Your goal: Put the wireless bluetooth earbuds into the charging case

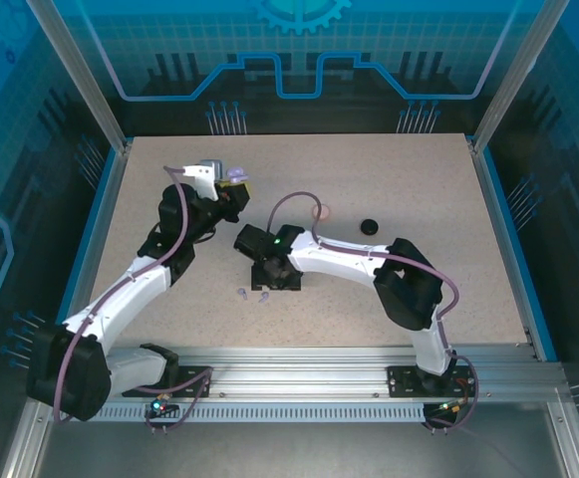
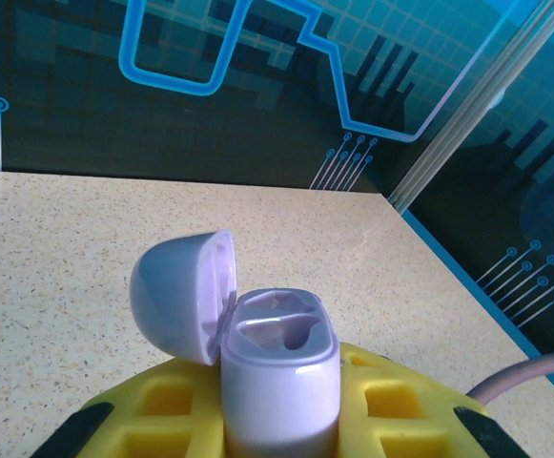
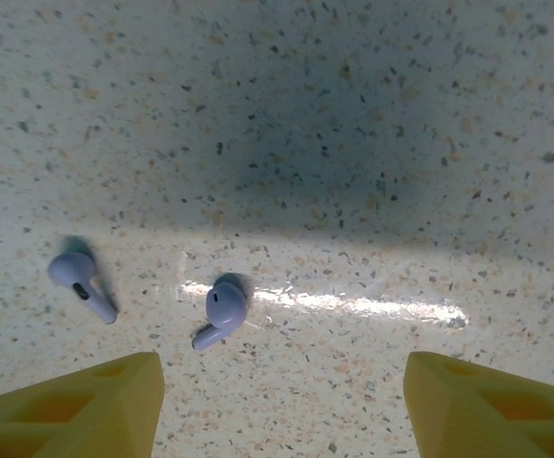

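- You have bare speckled tabletop on all sides of the working spot. The blue side rims and the metal rail at the near edge are well apart from both fingertips.
- A small round pink case and a small round black case sit right of centre, towards the far side. Both lie apart from your right arm's wrist.
- Your right gripper points down at the table near its middle with its yellow fingers spread and nothing between them.
- Two lilac earbuds lie loose on the surface just ahead of those fingers.
- The nearer earbud lies just beyond the tips and inside the line of the gap, close to the finger on the picture's left.
- The farther earbud lies outside that same finger, apart from its mate.
- Your left gripper is raised over the table's far-left part, pinching the lilac charging case upright between its yellow pads.
- The case's lid is hinged back to the left, and its two moulded wells show plain lilac plastic.
- Seen from above, the held case is well apart from the earbuds, further from you and to their left.
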`<move>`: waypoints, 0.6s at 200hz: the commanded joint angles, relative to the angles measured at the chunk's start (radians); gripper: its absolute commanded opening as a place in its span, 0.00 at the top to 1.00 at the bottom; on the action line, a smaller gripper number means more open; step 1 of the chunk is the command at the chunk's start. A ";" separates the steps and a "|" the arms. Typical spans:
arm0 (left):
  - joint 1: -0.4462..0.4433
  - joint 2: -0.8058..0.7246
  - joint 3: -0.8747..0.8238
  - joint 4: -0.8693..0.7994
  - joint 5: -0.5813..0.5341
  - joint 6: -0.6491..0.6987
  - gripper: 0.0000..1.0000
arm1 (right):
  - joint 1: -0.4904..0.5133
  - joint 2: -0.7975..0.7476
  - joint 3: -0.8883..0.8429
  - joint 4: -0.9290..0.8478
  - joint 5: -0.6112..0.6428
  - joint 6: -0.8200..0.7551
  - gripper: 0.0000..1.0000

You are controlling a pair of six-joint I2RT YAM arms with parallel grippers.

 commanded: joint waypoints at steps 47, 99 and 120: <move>0.017 -0.053 -0.026 0.039 -0.031 -0.021 1.00 | 0.028 0.082 0.079 -0.108 0.028 0.076 0.43; 0.026 -0.068 -0.029 0.045 -0.030 -0.022 1.00 | 0.031 0.158 0.169 -0.137 0.015 0.063 0.49; 0.029 -0.070 -0.030 0.048 -0.028 -0.023 1.00 | 0.031 0.184 0.197 -0.151 0.013 0.059 0.50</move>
